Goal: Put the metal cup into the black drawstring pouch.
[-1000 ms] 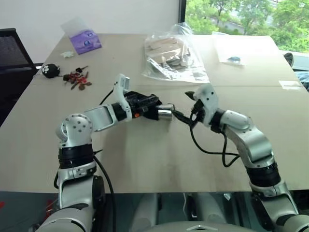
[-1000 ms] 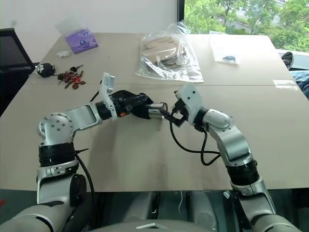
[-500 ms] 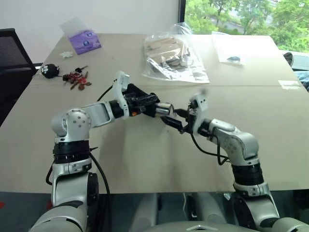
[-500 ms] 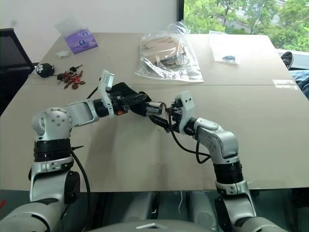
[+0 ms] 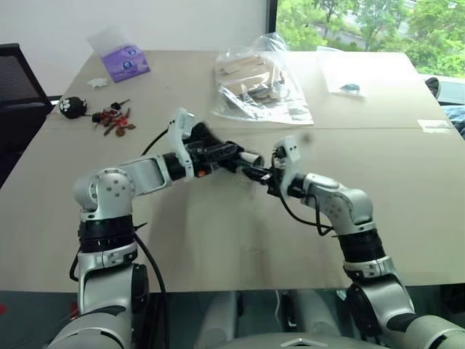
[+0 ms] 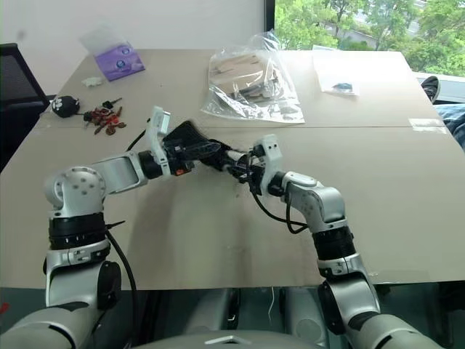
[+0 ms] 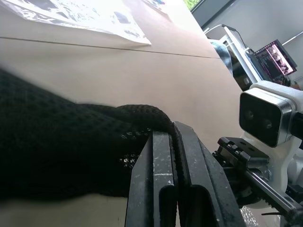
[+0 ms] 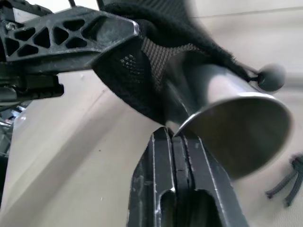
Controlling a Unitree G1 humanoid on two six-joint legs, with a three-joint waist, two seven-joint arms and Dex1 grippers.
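1. The left hand (image 7: 173, 142) hovered above the middle of the tabletop (image 5: 218, 240), its two black fingers pressed together on a fold of the black drawstring pouch (image 7: 57, 151) at its rim.
2. The pouch hung from that pinch, off the tabletop, its mesh cloth bunched between the two hands.
3. The metal cup (image 8: 222, 118) lay tilted on its side, one end pushed into the pouch's mouth and the other, wider end still sticking out toward the right hand (image 8: 176, 137).
4. In the left eye view the cup (image 5: 251, 157) showed as a short silver stub just past the left hand's fingertips, between the two hands.
5. The right hand's fingers were pressed together, their tips right against the pouch's cloth under the cup where it left the pouch; whether they pinched the cloth could not be told.
6. A small round bead on the pouch's cord (image 8: 271, 77) stuck out beside the cup's exposed side.
7. Farther back on the tabletop lay a clear plastic bag (image 5: 261, 83), a purple packet (image 5: 128, 61), a small black plush toy (image 5: 73, 106) and a scatter of red and dark bits (image 5: 115, 120), all well apart from the hands.
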